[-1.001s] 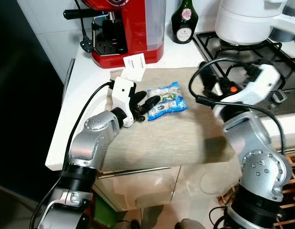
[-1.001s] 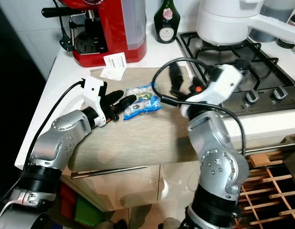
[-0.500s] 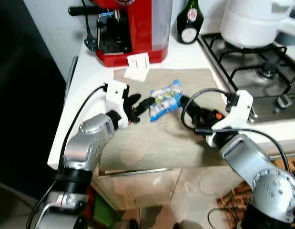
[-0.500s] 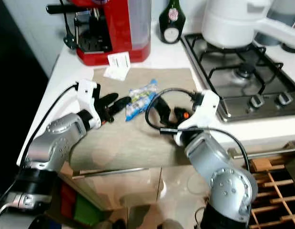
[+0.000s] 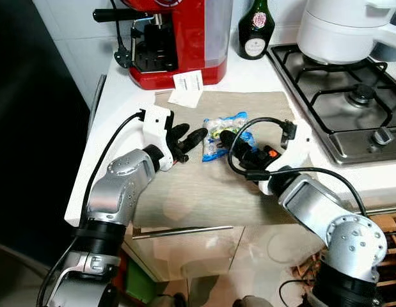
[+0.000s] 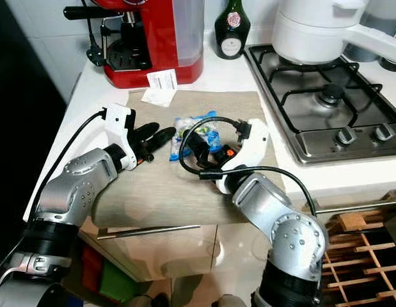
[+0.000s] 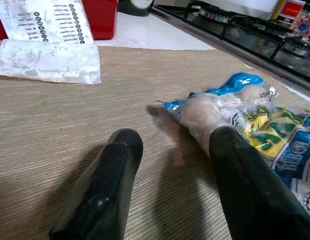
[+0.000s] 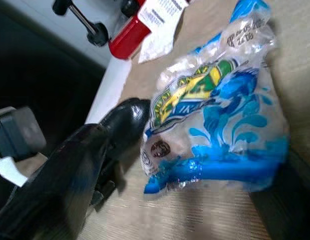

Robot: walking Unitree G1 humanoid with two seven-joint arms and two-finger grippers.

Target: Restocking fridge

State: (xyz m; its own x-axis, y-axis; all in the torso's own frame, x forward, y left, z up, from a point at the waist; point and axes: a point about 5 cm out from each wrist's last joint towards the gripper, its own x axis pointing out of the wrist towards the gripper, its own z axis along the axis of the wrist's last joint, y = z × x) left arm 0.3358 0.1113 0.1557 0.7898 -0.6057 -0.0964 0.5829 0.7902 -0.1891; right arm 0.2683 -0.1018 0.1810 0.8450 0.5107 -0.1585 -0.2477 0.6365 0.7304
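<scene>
A clear and blue bag of white food balls (image 5: pixel 217 130) lies on the beige mat (image 5: pixel 204 185) on the counter. My left gripper (image 5: pixel 194 132) rests on the mat at the bag's left end, open; in the left wrist view one finger (image 7: pixel 235 170) touches the bag (image 7: pixel 260 120) and the other lies on bare mat. My right gripper (image 5: pixel 231 142) lies low over the bag's right side. In the right wrist view the bag (image 8: pixel 220 110) sits between its spread fingers, one finger (image 8: pixel 69 185) beside it, so it is open.
A red coffee machine (image 5: pixel 175 38) and a green bottle (image 5: pixel 254 29) stand at the back. A paper slip (image 5: pixel 187 86) lies on the mat's far edge. To the right are the gas hob (image 5: pixel 338 89) and a white pot (image 5: pixel 341 29). The counter drops off at the left.
My right arm has come down from beside the hob and swung left, so its gripper now lies over the bag. The left gripper has stayed at the bag's left end. The camera shifted.
</scene>
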